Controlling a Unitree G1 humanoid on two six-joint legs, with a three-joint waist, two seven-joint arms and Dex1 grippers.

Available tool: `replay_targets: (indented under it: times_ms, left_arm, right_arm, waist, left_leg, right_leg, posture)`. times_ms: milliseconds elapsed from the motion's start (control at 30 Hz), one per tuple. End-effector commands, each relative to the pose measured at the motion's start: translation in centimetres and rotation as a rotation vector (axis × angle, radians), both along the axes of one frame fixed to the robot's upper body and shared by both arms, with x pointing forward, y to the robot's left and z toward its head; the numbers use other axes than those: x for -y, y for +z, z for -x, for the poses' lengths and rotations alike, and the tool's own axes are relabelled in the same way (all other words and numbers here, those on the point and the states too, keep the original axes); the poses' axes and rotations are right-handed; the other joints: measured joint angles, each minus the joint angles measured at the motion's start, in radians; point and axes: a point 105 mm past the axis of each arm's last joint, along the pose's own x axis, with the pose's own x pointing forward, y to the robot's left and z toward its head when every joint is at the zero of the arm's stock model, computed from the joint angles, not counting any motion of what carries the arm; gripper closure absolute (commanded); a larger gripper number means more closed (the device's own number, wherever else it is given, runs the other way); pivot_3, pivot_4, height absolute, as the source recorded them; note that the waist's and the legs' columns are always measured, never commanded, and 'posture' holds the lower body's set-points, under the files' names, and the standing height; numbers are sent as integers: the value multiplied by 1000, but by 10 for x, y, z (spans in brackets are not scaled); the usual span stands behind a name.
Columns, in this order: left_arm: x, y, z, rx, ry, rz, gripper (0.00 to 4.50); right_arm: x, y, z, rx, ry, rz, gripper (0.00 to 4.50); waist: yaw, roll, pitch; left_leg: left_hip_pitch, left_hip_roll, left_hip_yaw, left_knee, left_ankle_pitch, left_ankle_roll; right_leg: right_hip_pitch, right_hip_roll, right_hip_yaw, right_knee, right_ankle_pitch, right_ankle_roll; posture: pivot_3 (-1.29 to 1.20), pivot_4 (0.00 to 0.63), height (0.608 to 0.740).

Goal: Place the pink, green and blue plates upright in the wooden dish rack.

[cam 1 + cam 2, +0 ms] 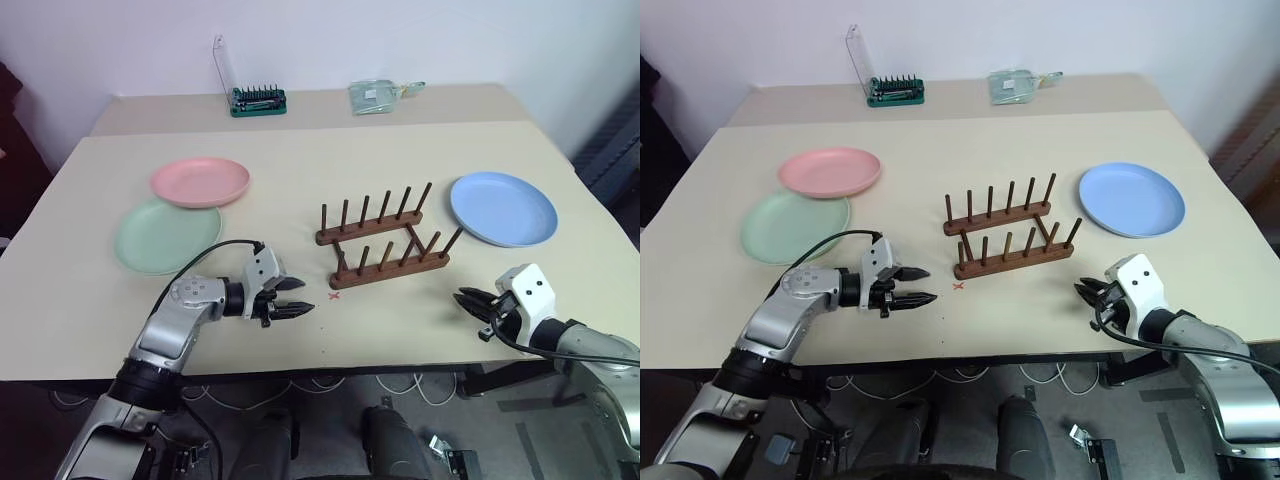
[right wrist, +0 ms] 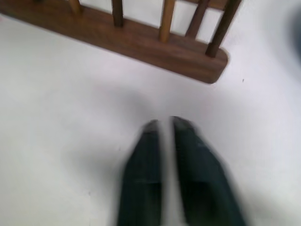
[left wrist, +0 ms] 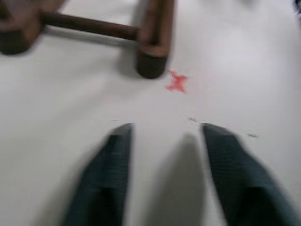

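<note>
Bare tabletop [image 1: 300, 170] lay open around the wooden dish rack [image 1: 382, 240], which stood mid-table as the one obstacle between the arms. The pink plate [image 1: 200, 181] overlapped the green plate [image 1: 160, 238] at the left; the blue plate [image 1: 503, 208] lay apart at the right. A tool case [image 1: 258, 100] stood far back.

No readable text; small red cross mark [image 1: 334, 295] on table [image 1: 300, 170] beside rack [image 1: 385, 262].

Beige table [image 1: 300, 190] against plain white wall [image 1: 330, 40]; cables on grey floor [image 1: 330, 395].
</note>
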Motion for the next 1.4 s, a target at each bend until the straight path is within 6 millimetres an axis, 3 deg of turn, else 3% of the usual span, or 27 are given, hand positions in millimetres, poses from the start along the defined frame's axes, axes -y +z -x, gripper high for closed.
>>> replay_targets:
  times_ms: [33, 133, 267, 367, 633, 900, 1200, 1400]
  left_arm:
    - [28, 0, 8, -5, -69, -6, 3726]
    - [38, -3, -2, 21, -29, -24, 3726]
    - [43, -11, -16, 64, 17, -77, 3726]
    - [45, -5, -32, 117, 103, -49, 3726]
    - [29, -1, -52, 192, 238, -54, 3726]
    - [19, 3, -69, 224, 322, -50, 3726]
    - [18, 3, -71, 226, 313, -52, 3726]
    - [8, 4, -51, 183, 244, -33, 3726]
  right_arm:
    - [5, 3, -10, 34, -13, 73, 4500]
    - [12, -5, -22, 24, -51, 145, 4500]
    - [4, -11, -37, 33, -32, 192, 4500]
    - [-1, -11, -49, 48, -22, 212, 4500]
    - [-10, -7, -74, 96, -4, 232, 4500]
    - [-11, -8, -85, 117, -12, 233, 4500]
    - [-13, -5, -87, 135, -15, 226, 4500]
    - [-23, 1, -67, 130, 94, 209, 4500]
  waist:
    - [0, 0, 0]
    - [-2, 0, 0]
    - [-6, -1, 0]
    - [-6, -1, -1]
    - [-13, -2, -1]
    - [-11, -2, -1]
    - [-12, -2, -1]
    - [-12, -2, -1]
  left_leg:
    - [0, 0, 0, 0, 0, 0]
    - [0, 0, 0, 0, 0, 0]
    - [2, 0, 1, 0, 0, 0]
    - [4, 0, 1, 0, 0, 0]
    - [10, 0, 1, -2, 0, 0]
    - [10, 0, 1, -1, 0, 0]
    - [10, 0, 1, -2, 0, 0]
    - [10, 0, 1, -2, 0, 0]
  right_leg:
    - [0, 0, 0, 0, 0, 0]
    - [0, 0, 0, 0, 0, 0]
    - [1, 0, 0, 0, 0, 0]
    - [4, 0, 0, 0, 0, 0]
    - [8, 0, 0, 0, 0, 0]
    - [9, 0, 0, 0, 0, 0]
    - [9, 0, 0, 0, 0, 0]
    - [8, 0, 0, 0, 0, 0]
  posture:
    - [0, 150, 740]
    - [0, 150, 740]
    - [0, 150, 740]
    - [0, 150, 740]
    - [0, 150, 740]
    - [0, 150, 740]
    - [0, 150, 740]
    - [0, 150, 740]
